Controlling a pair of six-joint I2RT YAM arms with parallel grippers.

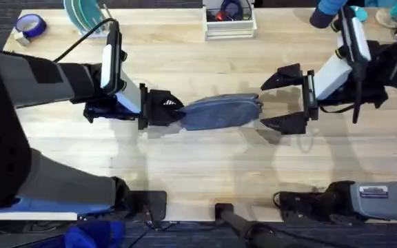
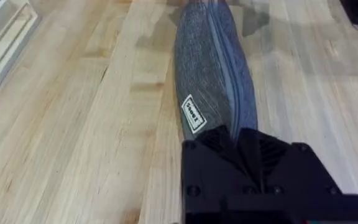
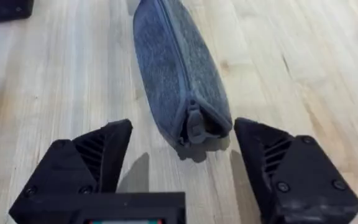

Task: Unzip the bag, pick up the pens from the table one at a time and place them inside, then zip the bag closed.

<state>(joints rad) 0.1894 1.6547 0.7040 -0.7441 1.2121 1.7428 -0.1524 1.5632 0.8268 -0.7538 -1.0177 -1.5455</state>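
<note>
1 bag [image 1: 220, 112], zipped, mid-surface | 2 grippers: left gripper [image 1: 173, 110] pinching bag's end, right gripper [image 1: 279, 101] spread beside other end | surface [image 1: 198, 165]: light wood planks | 1 white tray [image 1: 230, 26] at far edge

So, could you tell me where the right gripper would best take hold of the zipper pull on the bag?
Probably at the small pull tab, which sticks out from the rounded end of the bag nearest the right gripper. Come straight in along the bag's length with the open fingers either side of the tab. The left gripper is shut on the far end, which should brace it.
</note>
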